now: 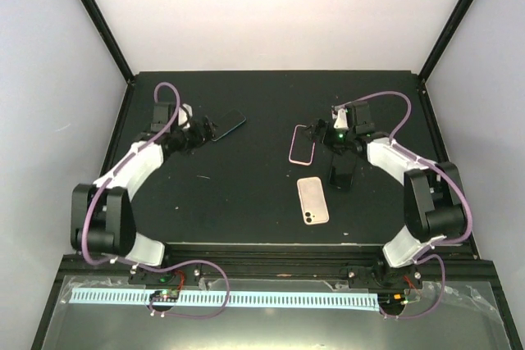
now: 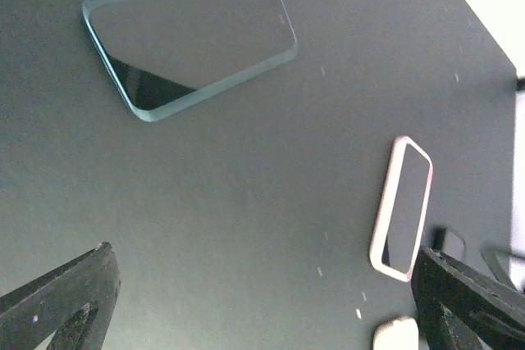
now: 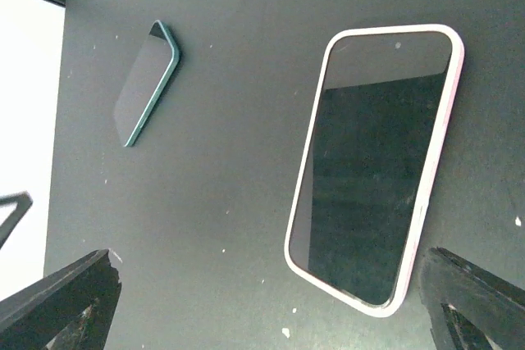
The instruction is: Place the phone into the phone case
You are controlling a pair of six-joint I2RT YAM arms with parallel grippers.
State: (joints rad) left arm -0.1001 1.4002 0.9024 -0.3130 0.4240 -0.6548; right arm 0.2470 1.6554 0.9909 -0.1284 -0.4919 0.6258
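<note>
A pink-rimmed phone lies screen up at centre right; it also shows in the right wrist view (image 3: 373, 165) and the left wrist view (image 2: 402, 206). A pink phone (image 1: 312, 200) lies back up nearer the front, its corner in the left wrist view (image 2: 398, 335). A teal-edged phone (image 1: 228, 125) lies screen up at the back left, large in the left wrist view (image 2: 193, 34). My left gripper (image 1: 205, 129) is open and empty just left of it. My right gripper (image 1: 326, 138) is open and empty just right of the pink-rimmed phone.
A black phone-shaped slab (image 1: 343, 171) lies under the right arm's wrist. The black mat (image 1: 246, 211) ends at a raised black frame at left and right, with white walls beyond. Small white specks dot the mat.
</note>
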